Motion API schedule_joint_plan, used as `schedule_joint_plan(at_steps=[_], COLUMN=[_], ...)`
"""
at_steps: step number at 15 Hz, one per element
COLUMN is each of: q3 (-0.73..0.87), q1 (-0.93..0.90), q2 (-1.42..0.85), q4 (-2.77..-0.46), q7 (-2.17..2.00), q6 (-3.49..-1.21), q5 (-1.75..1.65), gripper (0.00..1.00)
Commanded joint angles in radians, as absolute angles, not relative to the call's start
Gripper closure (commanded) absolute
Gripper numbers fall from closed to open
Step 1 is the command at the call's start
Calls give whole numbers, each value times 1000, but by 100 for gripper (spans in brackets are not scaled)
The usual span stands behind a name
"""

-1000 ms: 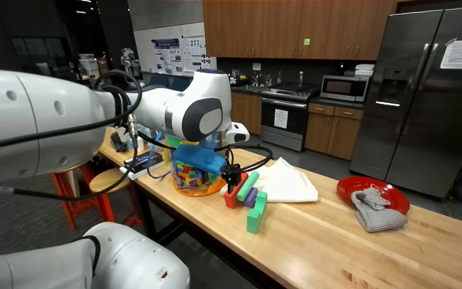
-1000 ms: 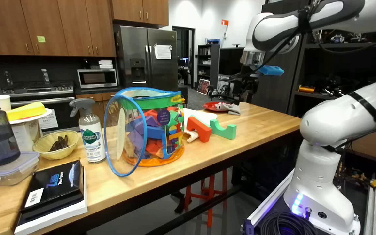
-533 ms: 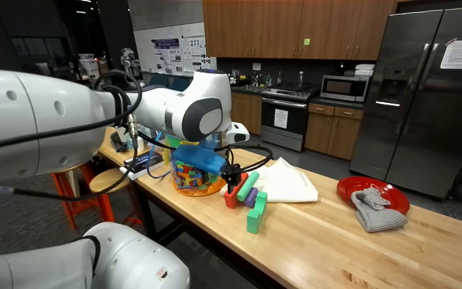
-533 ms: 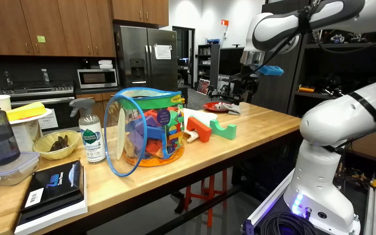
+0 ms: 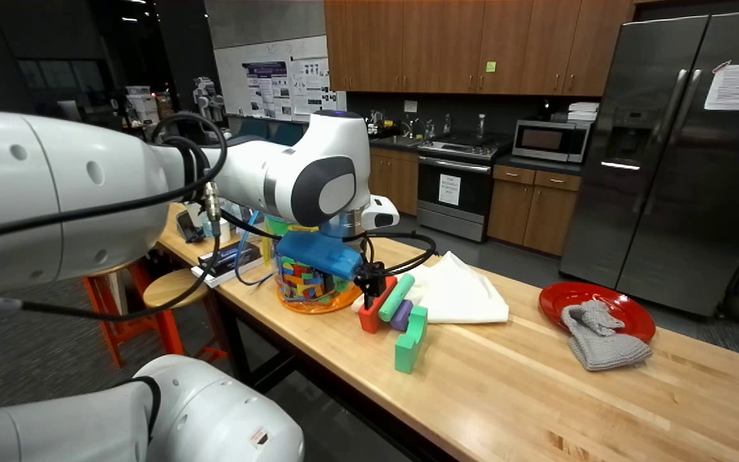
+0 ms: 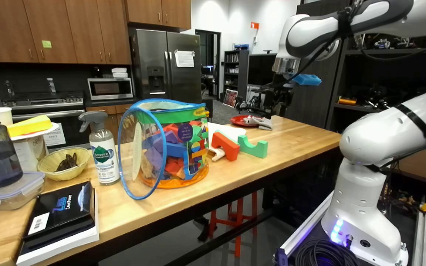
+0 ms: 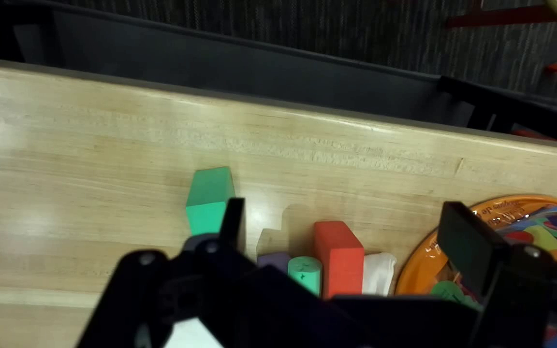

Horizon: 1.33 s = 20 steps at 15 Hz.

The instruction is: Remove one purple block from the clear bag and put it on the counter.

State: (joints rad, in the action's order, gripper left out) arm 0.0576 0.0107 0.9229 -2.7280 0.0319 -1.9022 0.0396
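Note:
The clear bag (image 6: 172, 116) stands upright on the wooden counter (image 6: 298, 137), its blue-rimmed lid hanging open. Purple blocks (image 6: 154, 158) show through its wall among other colours. A purple block (image 5: 401, 316) lies on the counter (image 5: 568, 410) between a teal cylinder (image 5: 396, 298) and a green arch block (image 5: 412, 340). In the wrist view the purple block (image 7: 272, 261) is partly hidden by the gripper. My gripper (image 7: 344, 205) is open and empty above the counter, over the loose blocks beside the bag (image 7: 416, 275). It also shows in both exterior views (image 5: 373, 292) (image 6: 281, 105).
A red block (image 5: 377, 308) stands by the teal cylinder. A white cloth (image 5: 459, 292) lies behind the blocks. A red plate (image 5: 568, 295) with a grey knitted cloth (image 5: 610, 346) is farther along. A spray bottle (image 6: 104, 157) and a basket (image 6: 63, 173) stand beyond the bag.

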Motion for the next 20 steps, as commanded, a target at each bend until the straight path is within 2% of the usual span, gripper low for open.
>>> schedule_joint_plan(at_steps=[1, 8, 20], q3=[54, 54, -24], q1=[15, 15, -101], q2=[922, 922, 688], q4=[-2726, -2726, -2331], q7=[35, 35, 83], q6=[-1900, -1900, -2042], q5=[43, 43, 58], gripper=[0, 0, 0])
